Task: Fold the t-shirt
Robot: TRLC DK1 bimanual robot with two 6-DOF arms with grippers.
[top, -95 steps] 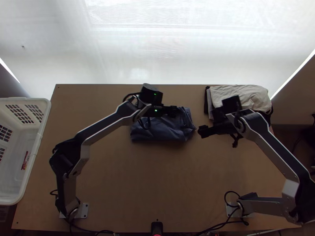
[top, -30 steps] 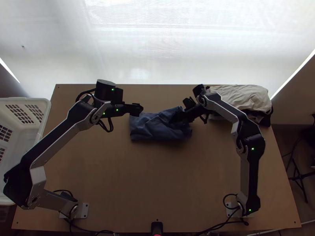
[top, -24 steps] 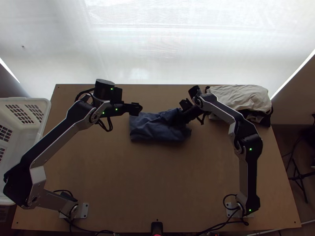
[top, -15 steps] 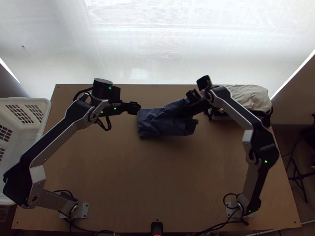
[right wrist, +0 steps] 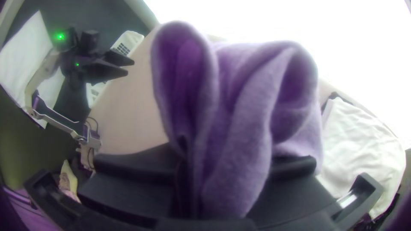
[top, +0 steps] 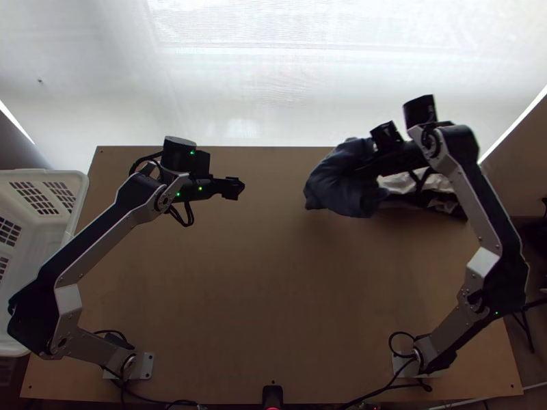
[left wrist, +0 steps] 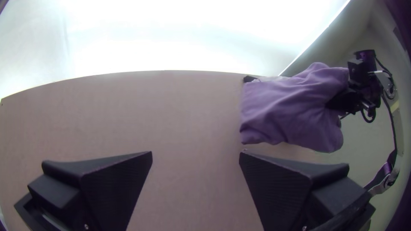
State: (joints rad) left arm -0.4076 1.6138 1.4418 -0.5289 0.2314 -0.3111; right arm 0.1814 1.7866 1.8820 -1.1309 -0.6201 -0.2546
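Pale-wood table (top: pixel 273 294) lies nearest you; farther in, your left gripper (left wrist: pixel 195 156) stands wide open, empty. Beyond, your right gripper (right wrist: pixel 224 171) pinches the bunched t-shirt (top: pixel 338 181) beside the clothes pile (right wrist: pixel 359 145). Expect light, soft, floppy cloth; take its loose end opposite that grip.

- The top view looks steeply down from high over the near edge of the table (top: pixel 273 294).
- The left wrist view looks from low on the left arm (top: pixel 85 239) over the table toward its far edge, the t-shirt (right wrist: pixel 244 107) farther off.
- The right wrist view sits close behind the t-shirt, facing across toward the left arm.
- All three share the t-shirt and table.
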